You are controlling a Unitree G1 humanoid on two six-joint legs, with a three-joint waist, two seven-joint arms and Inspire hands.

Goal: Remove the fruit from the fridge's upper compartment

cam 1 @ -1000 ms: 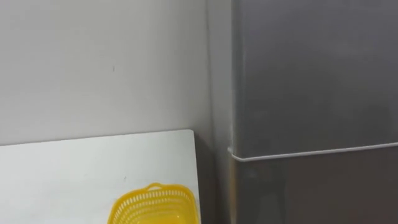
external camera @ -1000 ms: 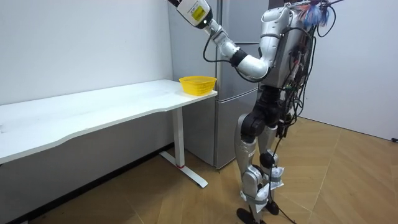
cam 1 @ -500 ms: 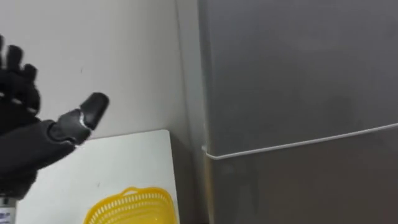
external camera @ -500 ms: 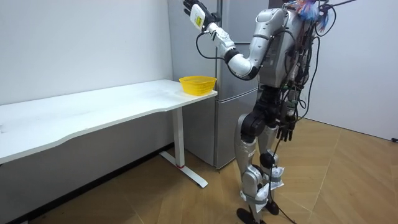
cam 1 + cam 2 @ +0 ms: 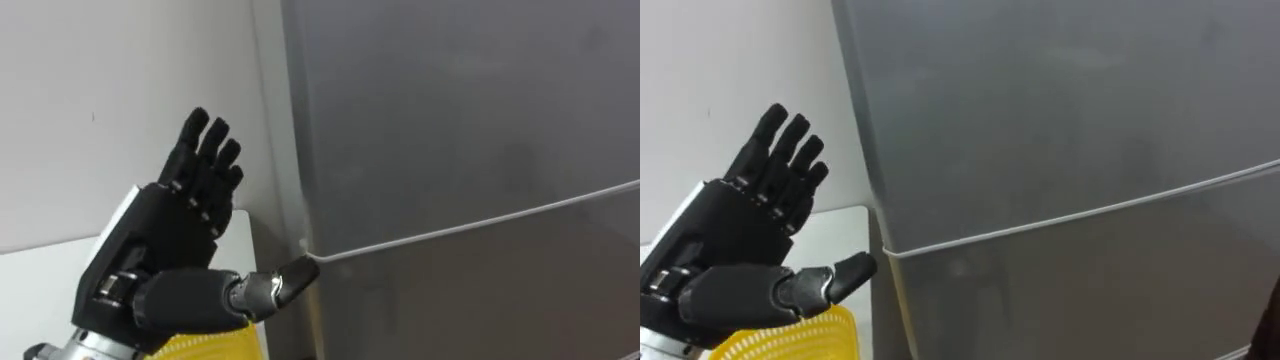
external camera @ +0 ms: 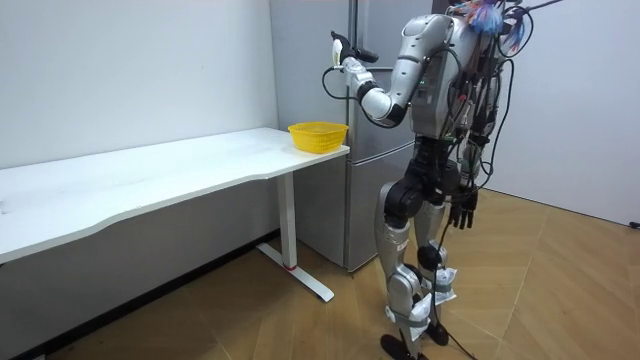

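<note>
No text, label, number or sign can be read anywhere, neither on the grey fridge doors (image 5: 460, 130) nor on the yellow basket (image 6: 318, 135), the white table (image 6: 150, 180) or the robot's raised left hand (image 5: 185, 240).

The tall grey fridge (image 6: 362, 200) stands upright, its upper door (image 5: 460, 120) shut flush.

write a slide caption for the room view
Robot standing at the closed fridge, left hand raised open by the door edge, right hand hanging, yellow basket on the white table.
</note>
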